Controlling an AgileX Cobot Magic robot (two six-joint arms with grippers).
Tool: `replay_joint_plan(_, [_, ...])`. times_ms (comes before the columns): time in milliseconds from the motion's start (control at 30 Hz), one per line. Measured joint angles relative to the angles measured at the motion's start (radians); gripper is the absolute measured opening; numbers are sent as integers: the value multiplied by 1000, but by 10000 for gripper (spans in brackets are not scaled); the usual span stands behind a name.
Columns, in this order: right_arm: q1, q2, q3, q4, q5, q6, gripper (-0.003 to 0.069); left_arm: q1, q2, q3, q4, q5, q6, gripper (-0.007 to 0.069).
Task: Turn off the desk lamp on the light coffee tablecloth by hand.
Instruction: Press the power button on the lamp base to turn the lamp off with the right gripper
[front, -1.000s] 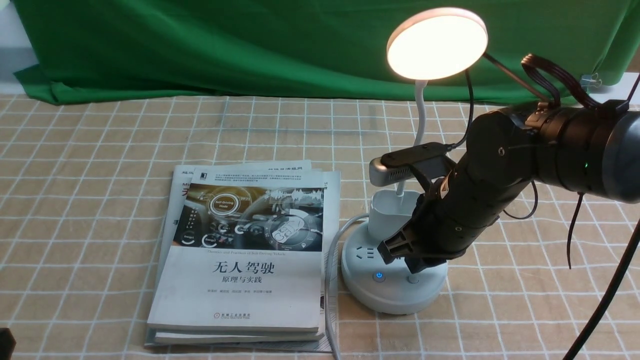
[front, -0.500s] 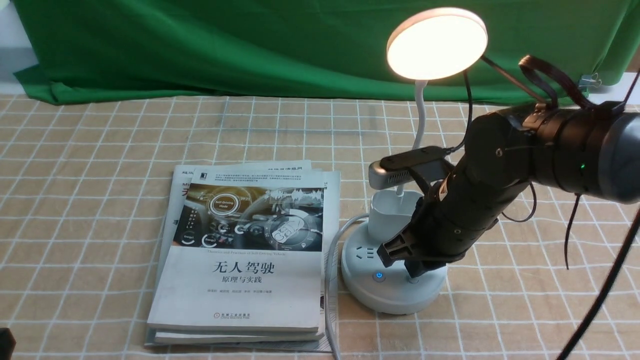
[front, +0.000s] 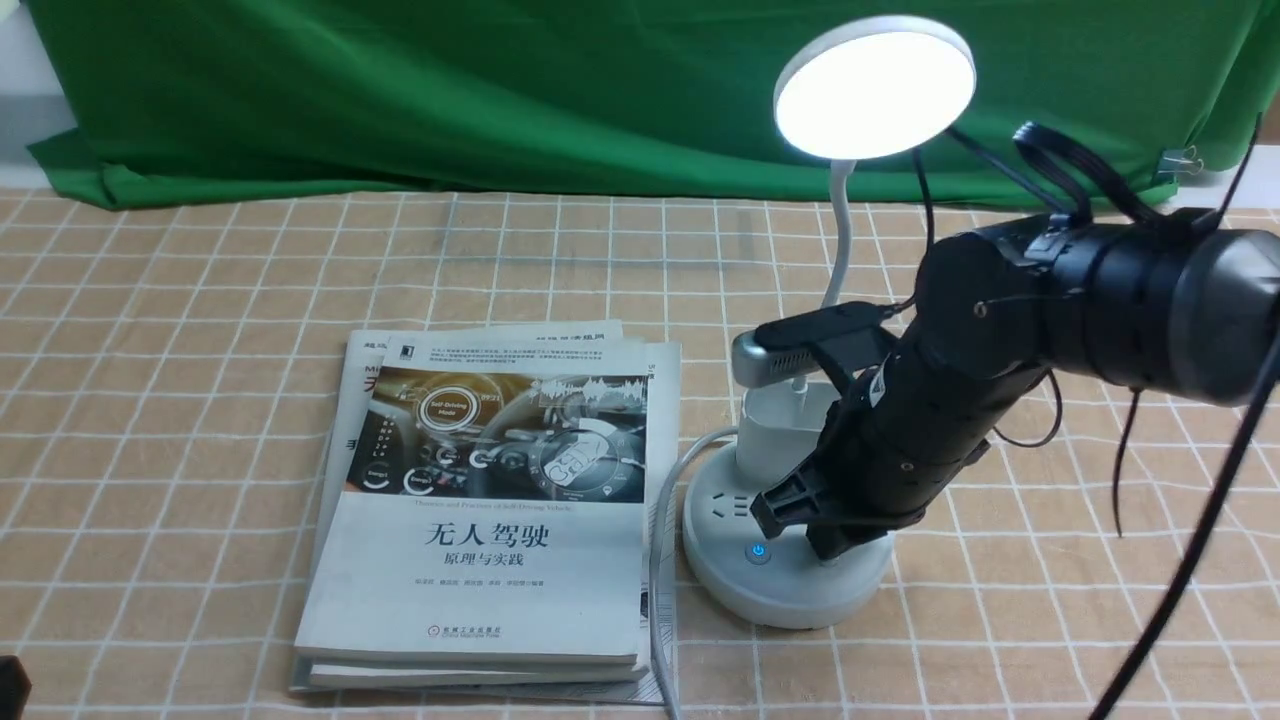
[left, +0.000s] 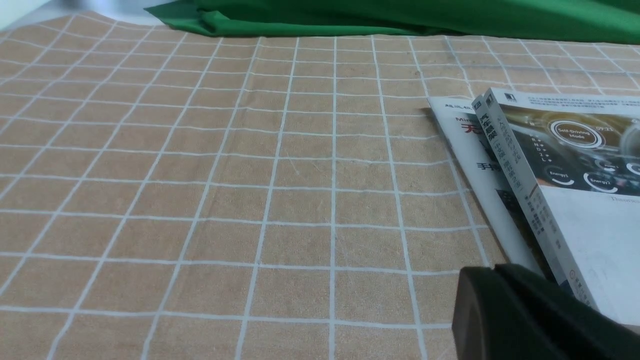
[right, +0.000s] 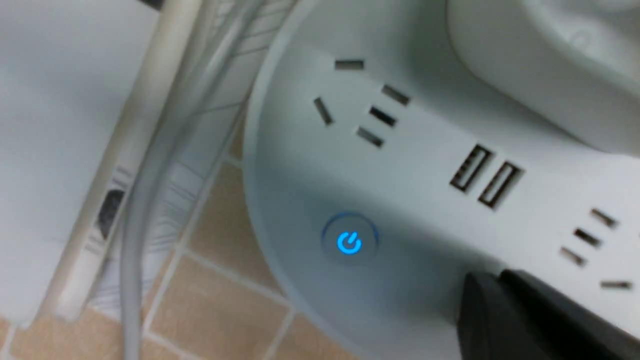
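Note:
The white desk lamp stands on the light coffee tablecloth (front: 200, 330). Its disc head (front: 873, 88) glows white. Its round base (front: 770, 590) carries a blue-lit button (front: 758, 552). My right gripper (front: 835, 545) is shut, and its tip rests on the base just right of that button, covering the second button. In the right wrist view the black tip (right: 492, 287) touches the base (right: 400, 165) beside the blue button (right: 349, 242). My left gripper (left: 492, 272) is shut and empty, low over the cloth (left: 200, 175).
A stack of books (front: 490, 500) lies left of the lamp, also in the left wrist view (left: 575, 175). The lamp's white cable (front: 660, 520) runs between books and base. A green cloth (front: 500, 90) hangs at the back.
My right arm has lowered a little, bringing the shut tip down onto the base. The lamp's light has turned from warm yellow to cool white.

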Motion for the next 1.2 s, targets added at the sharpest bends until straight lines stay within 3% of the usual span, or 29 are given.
replay_joint_plan(800, [0, 37, -5, -1, -8, -18, 36, 0, 0, 0, 0, 0, 0, 4])
replay_joint_plan(1200, [12, -75, 0, -3, 2, -20, 36, 0, 0, 0, 0, 0, -1, 4])
